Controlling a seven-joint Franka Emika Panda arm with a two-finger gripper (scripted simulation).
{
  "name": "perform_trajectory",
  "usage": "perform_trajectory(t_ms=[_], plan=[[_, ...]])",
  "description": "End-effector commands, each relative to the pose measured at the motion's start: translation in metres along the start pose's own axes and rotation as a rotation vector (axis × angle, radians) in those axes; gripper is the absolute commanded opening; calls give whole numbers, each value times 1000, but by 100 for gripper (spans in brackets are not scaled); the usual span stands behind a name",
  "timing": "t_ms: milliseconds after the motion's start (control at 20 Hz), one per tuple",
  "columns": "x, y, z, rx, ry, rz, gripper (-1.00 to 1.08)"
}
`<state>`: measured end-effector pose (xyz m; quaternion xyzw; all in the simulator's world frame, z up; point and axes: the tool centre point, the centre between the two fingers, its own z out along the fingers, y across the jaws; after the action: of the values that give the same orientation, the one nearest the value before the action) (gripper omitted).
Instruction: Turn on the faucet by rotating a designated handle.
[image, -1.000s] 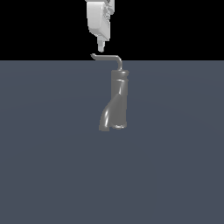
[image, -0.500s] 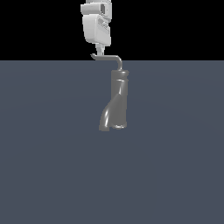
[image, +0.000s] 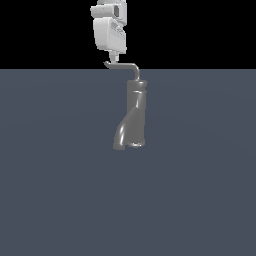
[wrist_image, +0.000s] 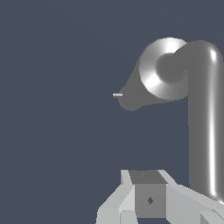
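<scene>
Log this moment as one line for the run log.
phase: approach | tool: above handle tip, contact unclear, closed-looking | handle: on top of faucet, arm toward exterior view's left | faucet: upright

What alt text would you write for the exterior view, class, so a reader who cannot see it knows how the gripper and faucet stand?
A white robot gripper hangs directly above the upturned tip of a thin grey L-shaped handle. The handle tops a glossy grey faucet standing on a flat slate-blue surface against black. Whether gripper and handle touch cannot be told.
</scene>
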<state>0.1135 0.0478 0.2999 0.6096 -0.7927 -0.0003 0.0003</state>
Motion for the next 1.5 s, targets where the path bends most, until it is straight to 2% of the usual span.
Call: perform_trajectory(t_ms=[0, 1350, 1450], plan=[[-1, 5, 0, 0, 0, 0, -100], [-4, 72, 0, 1, 0, 0, -100], [-1, 66, 0, 7, 2, 6, -100]])
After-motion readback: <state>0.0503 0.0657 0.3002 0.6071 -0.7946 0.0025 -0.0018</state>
